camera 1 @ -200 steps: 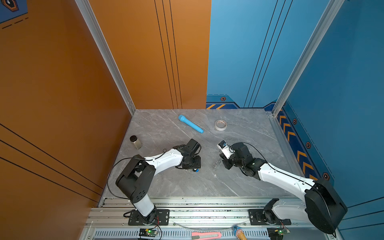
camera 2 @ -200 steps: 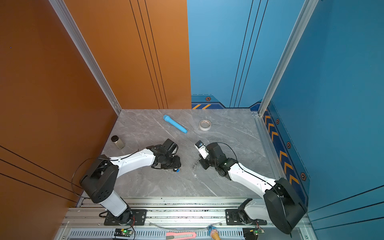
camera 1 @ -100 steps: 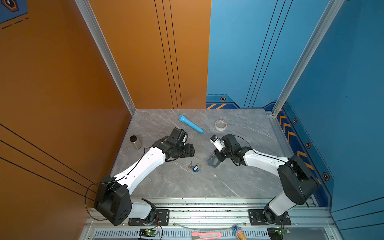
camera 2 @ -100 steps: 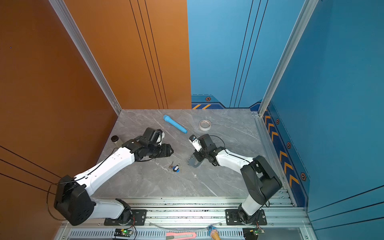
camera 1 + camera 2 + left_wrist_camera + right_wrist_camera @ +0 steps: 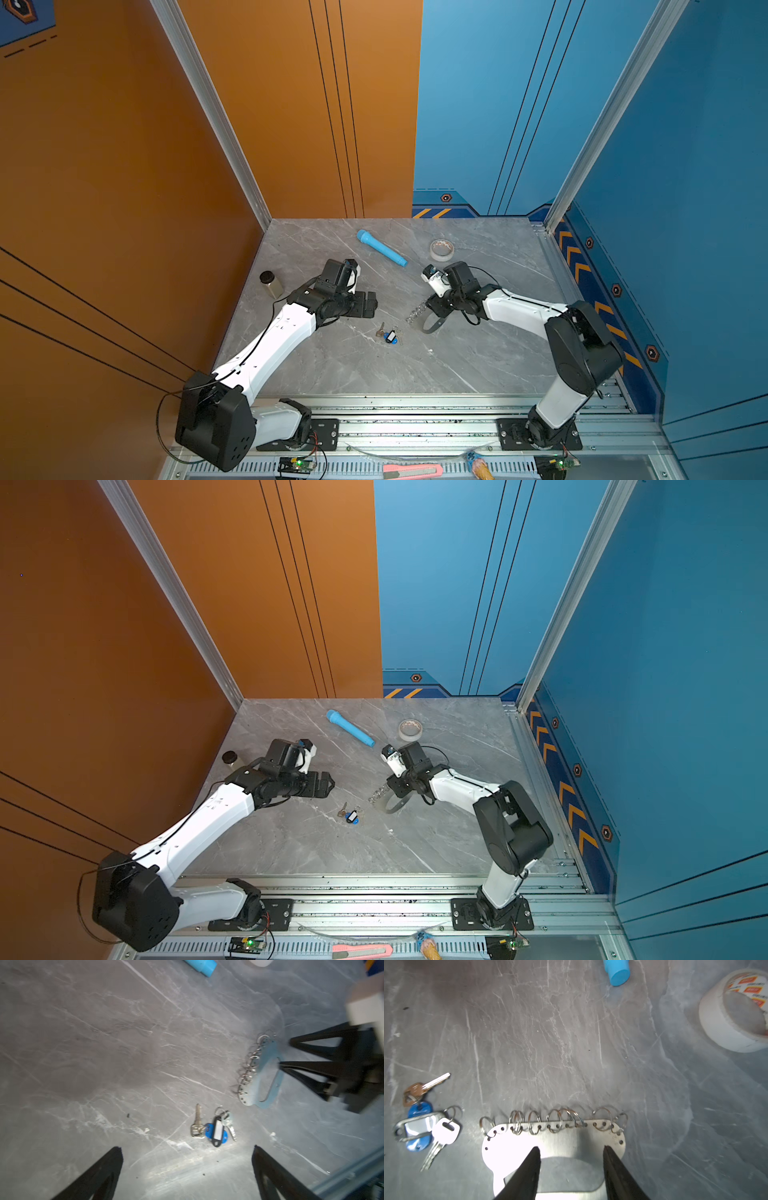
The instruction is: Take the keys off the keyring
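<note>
Nothing legible — blurred orange brand marks inside the tape roll (image 5: 720,1028), blank white label on the keys (image 5: 217,1129)

Top views: side by side, high above the near edge of the table (image 5: 316,374), looking steeply down; keys (image 5: 388,335) and keyring (image 5: 415,314) below frame centre | Left wrist: low, close, slanting across keys toward keyring | Right wrist: closer still, directly over keyring, keys beside it | Shared by all four: keys, keyring

Marble table (image 5: 332,365) bears keys (image 5: 388,334); tube (image 5: 381,248); tape roll (image 5: 441,249); jar (image 5: 270,284).
</note>
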Controlling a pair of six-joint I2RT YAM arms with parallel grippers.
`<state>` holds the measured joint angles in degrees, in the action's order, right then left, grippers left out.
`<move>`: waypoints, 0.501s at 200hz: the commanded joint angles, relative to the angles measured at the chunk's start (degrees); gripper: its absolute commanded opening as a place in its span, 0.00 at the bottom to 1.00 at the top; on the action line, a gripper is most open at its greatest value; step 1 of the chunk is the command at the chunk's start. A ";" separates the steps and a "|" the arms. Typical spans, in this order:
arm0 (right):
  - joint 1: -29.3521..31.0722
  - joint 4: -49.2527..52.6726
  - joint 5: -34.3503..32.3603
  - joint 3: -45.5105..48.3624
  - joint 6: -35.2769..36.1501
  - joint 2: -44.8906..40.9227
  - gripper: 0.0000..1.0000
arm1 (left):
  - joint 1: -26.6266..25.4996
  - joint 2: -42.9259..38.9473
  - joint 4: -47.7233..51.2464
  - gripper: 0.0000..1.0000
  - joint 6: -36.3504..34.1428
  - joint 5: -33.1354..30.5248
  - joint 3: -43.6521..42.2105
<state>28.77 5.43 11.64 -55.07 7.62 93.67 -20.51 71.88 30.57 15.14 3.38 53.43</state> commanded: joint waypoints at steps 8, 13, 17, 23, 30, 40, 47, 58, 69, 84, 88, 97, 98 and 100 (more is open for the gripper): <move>-7.52 -6.21 4.83 8.14 -4.28 -11.58 0.66 | 5.45 -4.08 -9.61 0.98 -7.99 -11.16 -6.93; -9.11 -8.13 4.65 9.88 -4.77 -13.06 0.68 | 6.48 -4.36 -11.56 0.98 -8.64 -12.06 -8.16; -10.42 -9.47 4.46 11.08 -5.21 -14.14 0.69 | 7.16 -4.52 -13.20 0.98 -9.03 -13.05 -9.14; -12.64 -12.04 3.94 13.10 -6.08 -15.80 0.73 | 8.37 -4.68 -15.60 0.98 -9.51 -14.08 -10.60; -15.29 -14.91 3.18 15.52 -7.27 -17.19 0.86 | 9.70 -4.64 -18.64 0.98 -10.26 -15.15 -12.22; -18.91 -20.33 0.71 19.38 -8.95 -18.88 1.00 | 11.09 -4.23 -24.29 0.98 -11.84 -17.05 -14.53; -21.24 -23.61 -0.56 21.41 -9.58 -19.62 1.00 | 12.03 -3.79 -27.64 0.98 -12.48 -18.66 -16.17; -24.35 -25.41 -2.85 22.88 -9.44 -20.14 1.00 | 13.70 -2.98 -33.14 0.98 -12.89 -20.39 -18.28; -26.18 -28.55 -6.97 24.58 -8.93 -20.46 1.00 | 15.05 -1.64 -38.15 0.98 -13.48 -20.73 -20.03; -27.32 -31.22 -10.77 25.62 -7.55 -19.96 1.00 | 15.99 1.14 -44.06 0.98 -13.74 -21.53 -21.62; -27.45 -33.10 -11.38 26.21 -7.11 -19.06 1.00 | 16.07 2.00 -45.63 0.98 -13.74 -21.57 -21.87; -28.25 -35.93 -11.77 26.14 -9.02 -16.67 1.00 | 16.12 4.51 -48.97 0.98 -13.83 -21.26 -22.31; -28.43 -35.75 -11.44 25.97 -9.20 -16.41 1.00 | 16.12 4.73 -49.26 0.98 -13.83 -21.33 -22.36; -28.67 -35.42 -10.62 25.58 -9.37 -15.99 1.00 | 16.05 5.22 -49.87 0.98 -13.86 -21.31 -22.39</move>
<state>1.50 -19.79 5.23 -29.69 0.05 74.46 -4.84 72.75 -4.97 3.33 -15.29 32.51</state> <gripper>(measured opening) 0.997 0.980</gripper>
